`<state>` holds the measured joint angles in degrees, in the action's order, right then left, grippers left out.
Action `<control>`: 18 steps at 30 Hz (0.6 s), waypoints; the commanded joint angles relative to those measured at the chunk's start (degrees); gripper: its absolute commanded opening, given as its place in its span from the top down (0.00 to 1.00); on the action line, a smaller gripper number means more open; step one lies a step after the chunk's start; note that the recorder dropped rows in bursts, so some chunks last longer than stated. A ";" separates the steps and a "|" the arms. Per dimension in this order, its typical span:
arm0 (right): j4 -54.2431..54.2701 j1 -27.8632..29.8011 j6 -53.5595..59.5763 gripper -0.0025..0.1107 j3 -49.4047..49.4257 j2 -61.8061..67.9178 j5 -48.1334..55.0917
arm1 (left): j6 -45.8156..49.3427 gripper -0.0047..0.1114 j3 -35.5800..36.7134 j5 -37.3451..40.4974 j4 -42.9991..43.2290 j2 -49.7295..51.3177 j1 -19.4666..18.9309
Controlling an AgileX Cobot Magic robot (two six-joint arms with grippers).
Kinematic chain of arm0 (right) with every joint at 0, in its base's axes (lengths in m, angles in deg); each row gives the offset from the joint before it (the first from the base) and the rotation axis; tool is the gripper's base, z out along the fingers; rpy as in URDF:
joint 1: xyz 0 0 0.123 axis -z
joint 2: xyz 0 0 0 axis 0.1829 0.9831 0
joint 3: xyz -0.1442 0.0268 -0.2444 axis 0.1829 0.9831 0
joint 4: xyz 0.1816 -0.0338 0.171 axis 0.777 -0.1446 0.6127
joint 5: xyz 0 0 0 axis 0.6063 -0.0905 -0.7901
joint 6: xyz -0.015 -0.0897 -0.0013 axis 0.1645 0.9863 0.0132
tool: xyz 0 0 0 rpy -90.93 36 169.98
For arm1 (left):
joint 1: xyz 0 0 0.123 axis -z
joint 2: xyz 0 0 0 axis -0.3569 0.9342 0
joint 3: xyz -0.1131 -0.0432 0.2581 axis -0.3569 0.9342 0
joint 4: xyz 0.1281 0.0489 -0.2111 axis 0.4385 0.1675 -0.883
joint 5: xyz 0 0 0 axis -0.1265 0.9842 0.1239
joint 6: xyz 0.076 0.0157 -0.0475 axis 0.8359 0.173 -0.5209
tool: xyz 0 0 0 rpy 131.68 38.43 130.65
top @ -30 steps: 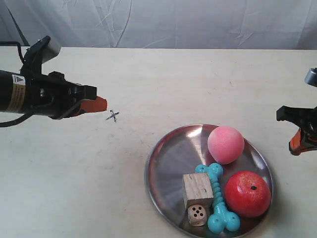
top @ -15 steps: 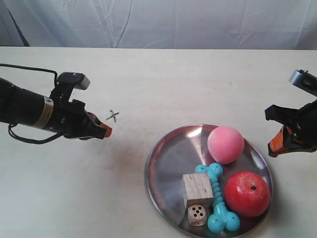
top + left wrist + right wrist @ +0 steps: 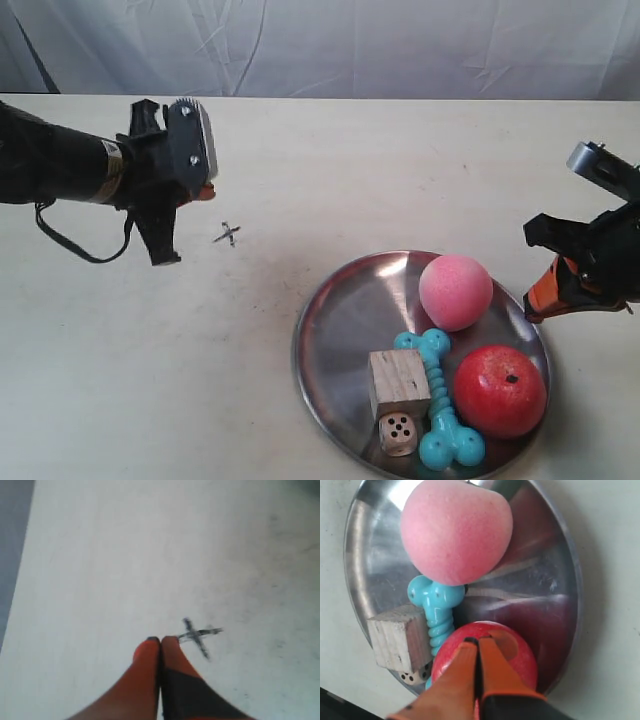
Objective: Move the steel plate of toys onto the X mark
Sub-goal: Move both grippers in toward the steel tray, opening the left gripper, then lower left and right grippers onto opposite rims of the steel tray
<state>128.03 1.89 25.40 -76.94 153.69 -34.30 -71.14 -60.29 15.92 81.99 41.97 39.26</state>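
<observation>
Left gripper (image 3: 160, 641), smooth orange fingers pressed together and empty, has the tiny dark grey X mark (image 3: 199, 635) just beyond its tips; right gripper (image 3: 478, 641), likewise closed on nothing, has the round shiny steel plate (image 3: 555, 605) ahead of its tips, carrying a glossy red apple-like ball (image 3: 520, 662) and a matte pink ball (image 3: 455, 530).

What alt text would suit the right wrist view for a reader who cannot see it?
The right claw, shut and empty, points down at a steel plate on a pale table. The plate holds a pink ball, red apple-like ball, turquoise bone, wooden cube and die.
</observation>
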 commanded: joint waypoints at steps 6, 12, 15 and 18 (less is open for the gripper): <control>-5.07 0.03 -2.42 0.99 -0.23 -0.34 -2.18 | -30.21 0.96 1.06 18.16 -21.93 -7.35 8.97; -5.96 0.03 -3.63 0.99 -0.23 -0.34 -3.04 | 3.37 0.96 1.58 37.11 -14.09 -7.14 15.13; -5.00 0.03 -3.63 0.99 -0.23 -0.46 -3.04 | 4.03 0.96 0.64 41.68 -14.63 -6.93 14.54; -4.88 0.03 -3.63 0.99 -0.23 -0.46 -2.48 | 1.31 0.96 -1.10 44.88 -33.66 -7.23 14.31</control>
<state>122.78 1.89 21.79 -76.94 153.69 -36.98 -69.41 -59.88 56.78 62.30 34.96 53.76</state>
